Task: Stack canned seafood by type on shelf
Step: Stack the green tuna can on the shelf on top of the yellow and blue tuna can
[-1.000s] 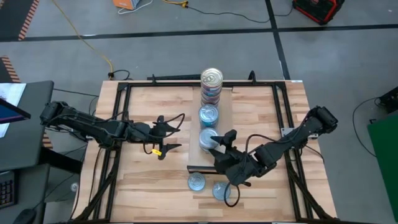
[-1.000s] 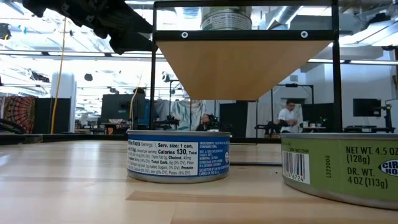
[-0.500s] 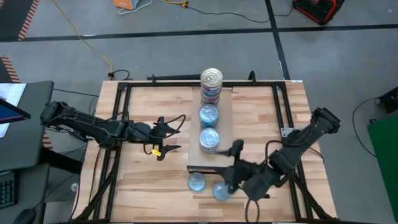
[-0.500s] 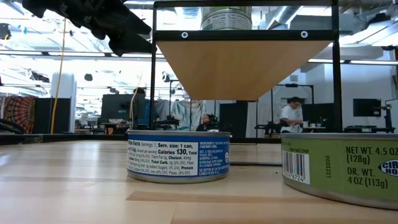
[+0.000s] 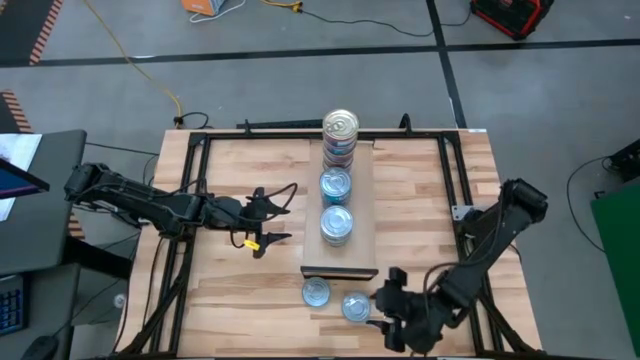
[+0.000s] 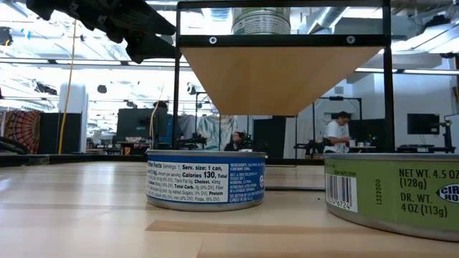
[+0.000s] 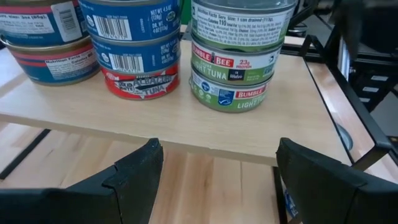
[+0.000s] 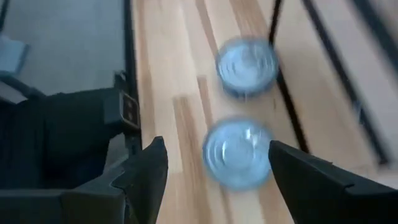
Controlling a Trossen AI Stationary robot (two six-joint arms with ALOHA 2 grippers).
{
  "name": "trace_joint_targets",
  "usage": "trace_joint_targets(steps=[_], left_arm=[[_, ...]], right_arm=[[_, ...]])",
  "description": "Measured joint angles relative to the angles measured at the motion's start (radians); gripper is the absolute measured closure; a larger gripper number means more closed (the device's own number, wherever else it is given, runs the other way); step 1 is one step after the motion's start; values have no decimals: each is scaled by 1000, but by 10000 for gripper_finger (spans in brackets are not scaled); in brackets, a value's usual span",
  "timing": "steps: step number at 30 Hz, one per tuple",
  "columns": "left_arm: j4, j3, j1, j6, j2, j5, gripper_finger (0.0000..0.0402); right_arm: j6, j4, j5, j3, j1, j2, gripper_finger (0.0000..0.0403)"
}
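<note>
Hovering open, the right gripper sits just beside a tin.

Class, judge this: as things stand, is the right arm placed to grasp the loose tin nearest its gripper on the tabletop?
Probably yes. The right gripper is open, and the tin lies flat between its fingers' line with bare tabletop around it; the other loose tin sits apart.
</note>
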Motion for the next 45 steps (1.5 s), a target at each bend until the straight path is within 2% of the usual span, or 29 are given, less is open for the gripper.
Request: trace_joint_targets(steps=[8,12,16,20,26,34,40,45], left_arm=[[-7,0,0,-37,0,0,100],[-8,0,0,-43,0,0,100],[-9,0,0,-42,0,-1,100],[-14,0,0,-40,0,-3,100],[-14,0,0,-36,0,-8,100],[-14,0,0,-37,0,-7,100],[-14,0,0,-35,0,-6,100],[-14,0,0,-35,0,-4,100]], right_arm=[[429,67,2,-194,12,0,101],[548,63,-4,-237,4,1,101],[582,72,-58,-248,-20,44,101],[575,104,-170,-229,-56,139,101],[580,97,-183,-197,-73,163,101],[649,-81,-208,-185,-77,164,101],[697,-146,-215,-184,-68,163,101],[793,-347,-249,-186,-59,166,101]])
